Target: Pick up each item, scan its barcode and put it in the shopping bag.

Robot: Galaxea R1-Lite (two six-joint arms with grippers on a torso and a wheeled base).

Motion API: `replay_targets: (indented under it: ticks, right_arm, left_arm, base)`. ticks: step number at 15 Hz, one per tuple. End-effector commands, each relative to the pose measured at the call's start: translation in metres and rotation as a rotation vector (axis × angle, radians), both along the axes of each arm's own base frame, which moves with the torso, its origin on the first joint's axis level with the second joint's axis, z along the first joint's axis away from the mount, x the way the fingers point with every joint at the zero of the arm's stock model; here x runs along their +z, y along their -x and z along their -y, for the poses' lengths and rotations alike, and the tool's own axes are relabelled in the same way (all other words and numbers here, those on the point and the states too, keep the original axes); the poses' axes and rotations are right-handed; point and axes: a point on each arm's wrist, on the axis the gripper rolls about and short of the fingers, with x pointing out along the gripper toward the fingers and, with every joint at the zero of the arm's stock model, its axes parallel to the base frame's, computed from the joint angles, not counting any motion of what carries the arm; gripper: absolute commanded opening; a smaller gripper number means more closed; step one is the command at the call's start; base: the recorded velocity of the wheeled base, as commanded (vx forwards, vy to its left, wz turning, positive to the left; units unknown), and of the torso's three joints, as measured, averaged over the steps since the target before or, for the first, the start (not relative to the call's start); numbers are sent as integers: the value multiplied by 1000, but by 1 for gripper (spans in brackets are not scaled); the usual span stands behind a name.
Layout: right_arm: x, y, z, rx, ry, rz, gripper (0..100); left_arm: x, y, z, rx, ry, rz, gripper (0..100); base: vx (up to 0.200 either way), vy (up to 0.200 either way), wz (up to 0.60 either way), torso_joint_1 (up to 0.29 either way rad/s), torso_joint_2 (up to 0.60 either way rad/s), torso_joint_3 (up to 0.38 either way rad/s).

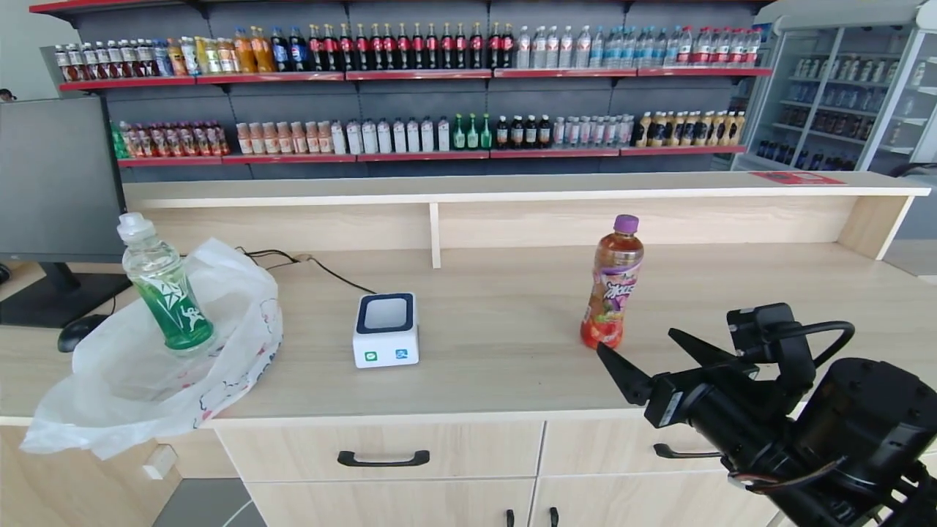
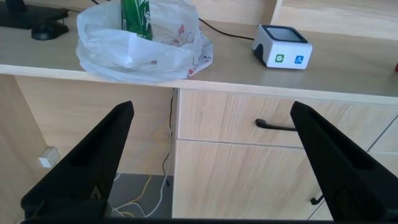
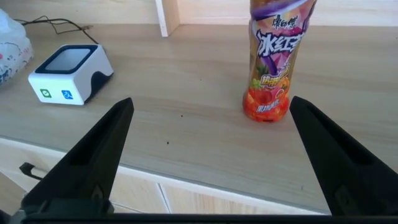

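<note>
Right of the worktop's [image 1: 498, 315] middle, toward the front edge, found the orange drink bottle [image 1: 612, 282] upright, purple cap [image 1: 626, 223] on. Judged it full, so fairly heavy; stiff, but smooth and round. Best gripped squarely across the labelled waist. Noted the right claw [image 1: 637, 340] spread wide, empty, just short of that bottle. Saw the left claw [image 2: 211, 106] likewise parted, held low. From the left wrist, made out drawer fronts [image 2: 261, 121] beneath bag [image 2: 143, 46] and scanner [image 2: 283, 46]; from the head, took in the green bottle [image 1: 165, 282] whole, standing in the bag.

Beyond my right fingers [image 3: 93, 165] the orange bottle [image 3: 273, 68] has its cap cropped; beyond my left fingers [image 2: 93, 158], the green bottle [image 2: 135, 17] its top.
</note>
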Motion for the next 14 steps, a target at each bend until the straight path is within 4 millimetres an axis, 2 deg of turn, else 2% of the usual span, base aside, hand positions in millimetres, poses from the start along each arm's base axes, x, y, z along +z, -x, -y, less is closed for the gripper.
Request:
replay_targets:
  ticks: [1, 5, 11, 14]
  right_arm:
    - [-2, 1, 1, 0, 3, -7, 100]
    - [-3, 3, 2, 0, 10, -16, 100]
    - [-5, 1, 2, -5, 14, -22, 100]
    - [-11, -5, 2, -18, 26, -41, 100]
  left_arm:
    - [0, 0, 0, 2, 1, 1, 100]
    - [0, 0, 0, 0, 3, 1, 100]
    - [0, 0, 0, 2, 4, 4, 100]
    - [0, 0, 0, 2, 4, 4, 100]
  base:
    - [0, 0, 0, 0, 0, 0]
    - [200, 0, 0, -4, -2, 4]
    - [0, 0, 0, 0, 0, 0]
    - [0, 0, 0, 0, 0, 0]
